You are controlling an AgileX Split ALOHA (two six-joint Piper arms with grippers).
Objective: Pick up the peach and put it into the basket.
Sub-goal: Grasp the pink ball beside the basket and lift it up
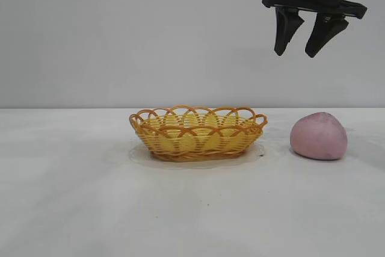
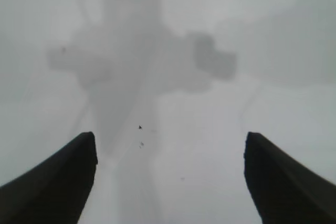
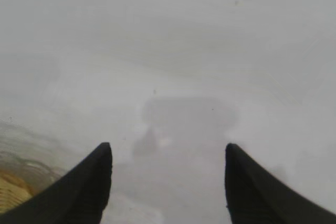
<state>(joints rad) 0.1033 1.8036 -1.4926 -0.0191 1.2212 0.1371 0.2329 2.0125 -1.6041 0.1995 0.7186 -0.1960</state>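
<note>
Dull pink-mauve and matte, the peach (image 1: 319, 136) sits on the white bench (image 1: 90, 197) at the right of the exterior view. It is a rounded lump with a slightly pointed top, and it rests on the surface by itself, touched by nothing.

Just to its left, with a clear gap of bare bench between them, stands the basket (image 1: 198, 132). It is shallow, oval and woven from yellow-orange wicker, with a scalloped rim of open loops. It is wider than the peach and sits near the middle of the scene. A small corner of the same weave shows at one edge of the right wrist view (image 3: 11, 195).

High above the peach, well clear of it, hangs the right gripper (image 1: 303, 46). Its two black fingers point downward and are spread apart, holding nothing. In the right wrist view the same gripper (image 3: 168, 156) shows its two dark fingertips parted over bare white bench, with a grey shadow between them.

The left gripper (image 2: 170, 145) appears only in the left wrist view. Its two dark fingertips are also spread wide over plain white bench, with soft grey shadows beneath, and it holds nothing.
</note>
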